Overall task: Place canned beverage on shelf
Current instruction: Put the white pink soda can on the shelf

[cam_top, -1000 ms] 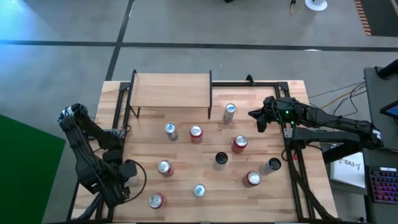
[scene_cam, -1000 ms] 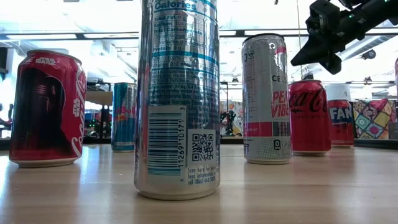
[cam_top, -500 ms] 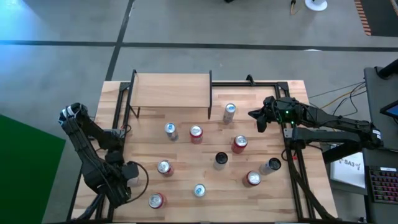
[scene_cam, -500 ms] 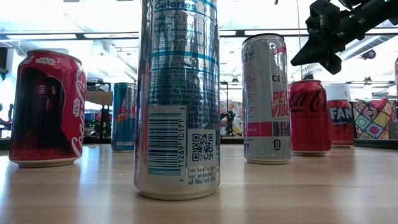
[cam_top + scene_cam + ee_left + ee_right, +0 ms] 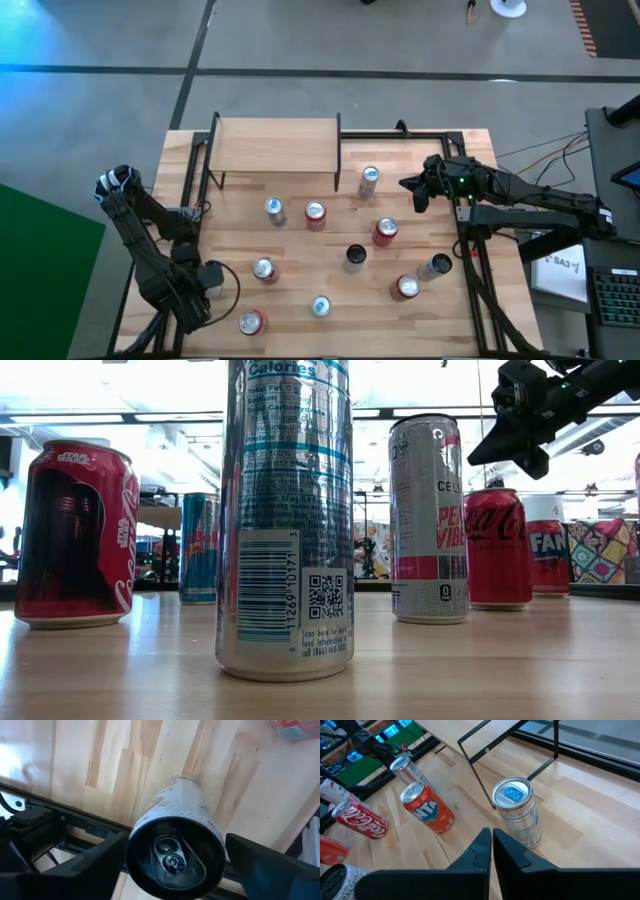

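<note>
Left wrist view: the left gripper (image 5: 172, 865) sits directly over a white can (image 5: 175, 850), its fingers (image 5: 85, 867) spread on either side without visibly touching it. The can stands upright near the table's (image 5: 440, 225) front left corner, its long axis pointing straight up at the camera. From here the left arm is plainly the nearer one. Farther back, the right gripper (image 5: 408, 186) hangs with fingers closed and empty beside a silver can (image 5: 369, 180). The shelf (image 5: 275, 145) stands bare at the table's far edge.
</note>
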### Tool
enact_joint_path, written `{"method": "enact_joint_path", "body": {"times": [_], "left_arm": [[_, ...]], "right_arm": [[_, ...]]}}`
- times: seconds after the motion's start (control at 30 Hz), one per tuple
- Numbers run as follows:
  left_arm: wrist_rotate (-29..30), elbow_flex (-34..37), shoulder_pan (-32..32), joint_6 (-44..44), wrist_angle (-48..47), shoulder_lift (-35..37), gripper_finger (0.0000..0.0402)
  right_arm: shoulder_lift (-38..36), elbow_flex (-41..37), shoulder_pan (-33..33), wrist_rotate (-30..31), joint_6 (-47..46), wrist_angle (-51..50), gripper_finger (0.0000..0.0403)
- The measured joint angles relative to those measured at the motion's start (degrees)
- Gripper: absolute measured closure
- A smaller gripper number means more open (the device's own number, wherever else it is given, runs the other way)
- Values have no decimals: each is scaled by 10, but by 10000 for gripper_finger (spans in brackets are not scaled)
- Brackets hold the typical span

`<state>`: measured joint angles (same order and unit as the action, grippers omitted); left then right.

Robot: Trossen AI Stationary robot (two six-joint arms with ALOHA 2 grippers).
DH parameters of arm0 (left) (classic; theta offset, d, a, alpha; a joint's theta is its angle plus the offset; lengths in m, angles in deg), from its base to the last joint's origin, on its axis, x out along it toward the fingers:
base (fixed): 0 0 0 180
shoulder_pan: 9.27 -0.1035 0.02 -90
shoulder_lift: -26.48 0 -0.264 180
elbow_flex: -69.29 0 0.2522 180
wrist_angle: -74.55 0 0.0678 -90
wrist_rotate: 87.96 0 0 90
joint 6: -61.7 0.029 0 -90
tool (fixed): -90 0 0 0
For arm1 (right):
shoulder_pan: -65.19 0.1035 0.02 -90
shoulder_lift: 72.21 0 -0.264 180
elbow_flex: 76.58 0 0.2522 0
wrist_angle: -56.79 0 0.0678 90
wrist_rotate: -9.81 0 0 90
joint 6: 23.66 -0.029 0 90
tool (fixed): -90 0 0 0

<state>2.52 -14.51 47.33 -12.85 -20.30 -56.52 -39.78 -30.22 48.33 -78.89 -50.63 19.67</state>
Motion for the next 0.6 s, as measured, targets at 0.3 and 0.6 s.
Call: {"method": "enact_joint_path", "body": {"times": [0.3, 0.6], "left_arm": [[-13, -5, 0, -1, 1, 0, 160], [-17, -30, 0, -22, -15, 3, 160]], "right_arm": [[0, 0, 0, 0, 0, 0, 394], [0, 0, 0, 0, 0, 0, 394]]}}
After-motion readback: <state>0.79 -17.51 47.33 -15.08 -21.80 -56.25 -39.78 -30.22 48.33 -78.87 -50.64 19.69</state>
